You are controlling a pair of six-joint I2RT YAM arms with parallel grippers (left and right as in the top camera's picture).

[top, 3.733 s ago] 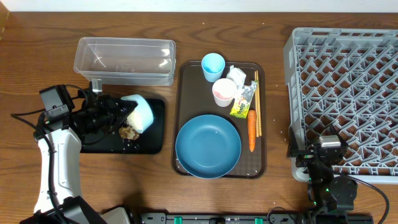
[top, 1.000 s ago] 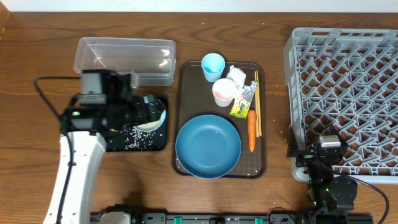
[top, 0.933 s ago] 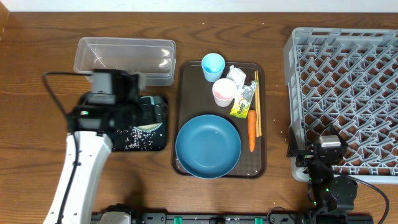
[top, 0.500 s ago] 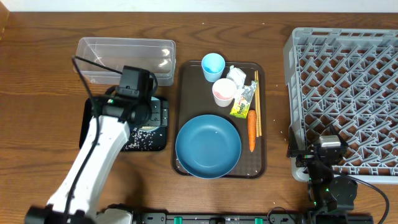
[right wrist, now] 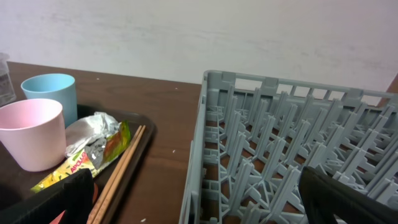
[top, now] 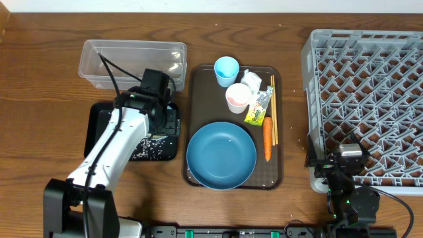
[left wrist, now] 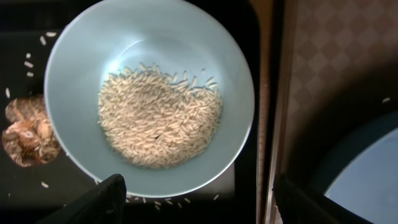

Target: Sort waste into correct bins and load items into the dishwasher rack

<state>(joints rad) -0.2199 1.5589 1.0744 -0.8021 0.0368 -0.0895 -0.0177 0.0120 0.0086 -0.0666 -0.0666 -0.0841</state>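
Observation:
The white bowl (left wrist: 149, 93) stands upright in the black tray (left wrist: 249, 37), holding white rice (left wrist: 158, 118); a brown food lump (left wrist: 25, 130) lies left of it. My left gripper (left wrist: 198, 196) hovers open over the bowl's near rim, fingers (left wrist: 106, 199) wide apart and not touching it. From overhead the left gripper (top: 170, 122) hides the bowl. Loose rice (top: 149, 144) dots the black tray (top: 99, 132). The blue plate (top: 221, 155), carrot (top: 268, 139), wrapper (top: 258, 108), tissue (top: 251, 80), chopsticks (top: 273, 109), blue cup (top: 226, 69) and pink cup (top: 238, 98) lie on the brown tray (top: 198, 86). My right gripper (right wrist: 199, 205) stands open beside the rack (top: 363, 86).
The clear tub (top: 132, 59) sits behind the black tray with nothing visible in it. The grey rack's wall (right wrist: 205, 143) stands right in front of the right gripper (top: 340, 165), and the brown tray's edge lies to its left.
The bowl, tilted over the black tray earlier, now stands upright in it. My left arm has swung right and forward over the tray, and its jaws have opened wide. The right arm is unmoved.

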